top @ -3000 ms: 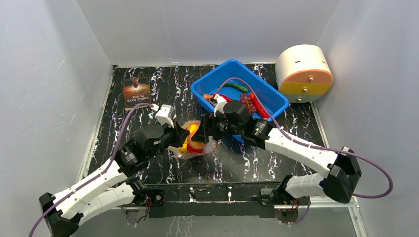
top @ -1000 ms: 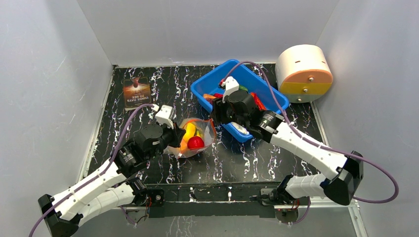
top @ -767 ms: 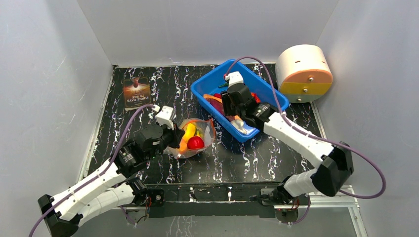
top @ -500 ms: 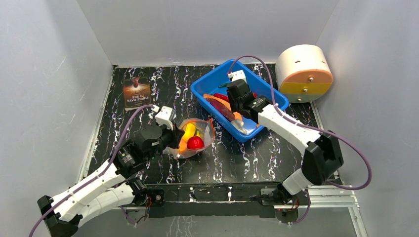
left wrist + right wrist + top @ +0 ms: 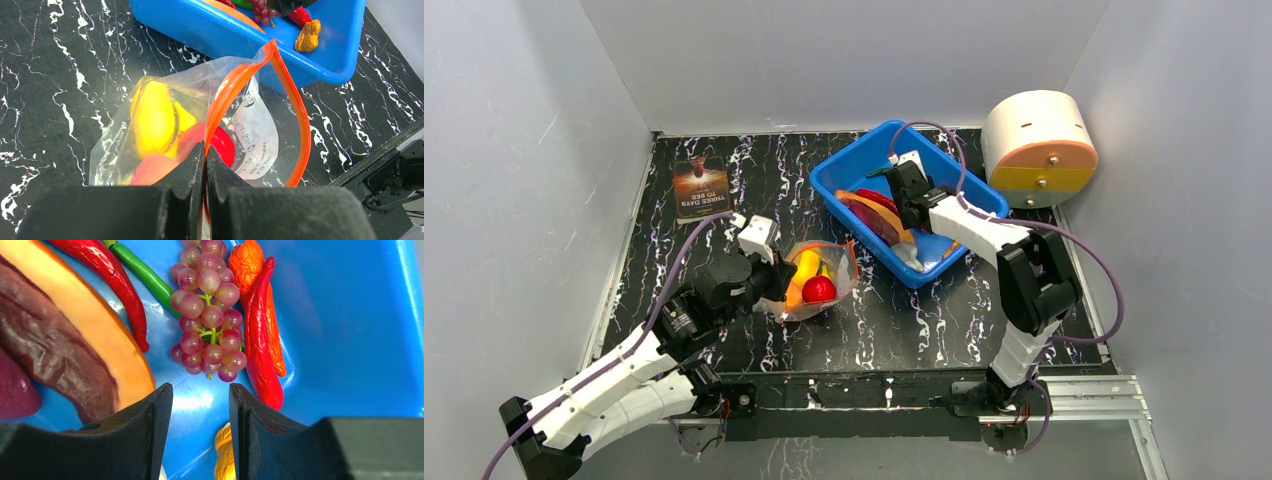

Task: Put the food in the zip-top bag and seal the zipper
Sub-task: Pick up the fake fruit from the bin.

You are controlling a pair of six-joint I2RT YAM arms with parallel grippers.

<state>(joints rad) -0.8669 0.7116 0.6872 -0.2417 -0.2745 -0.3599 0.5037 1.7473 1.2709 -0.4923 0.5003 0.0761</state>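
- Left gripper [image 5: 205, 150] — jaws pressed together on the zipper [image 5: 227, 92] of the zip-top bag [image 5: 252, 132], which lies on the table [image 5: 50, 75] just beside the blue tub [image 5: 210, 35], mouth gaping.
- Banana [image 5: 152, 117] and red apple [image 5: 223, 142] sit inside the bag.
- Right gripper [image 5: 200, 392] — jaws apart, poised over the purple grapes [image 5: 207, 310] in the tub, next to a red chili [image 5: 260, 340].

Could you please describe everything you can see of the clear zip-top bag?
The clear crinkly plastic bag lies on the black marbled table beside the blue plastic tub, mouth open. Its orange zipper strip gapes in a loop; the left gripper, shut, pinches one edge. Yellow and red toy fruits sit inside.
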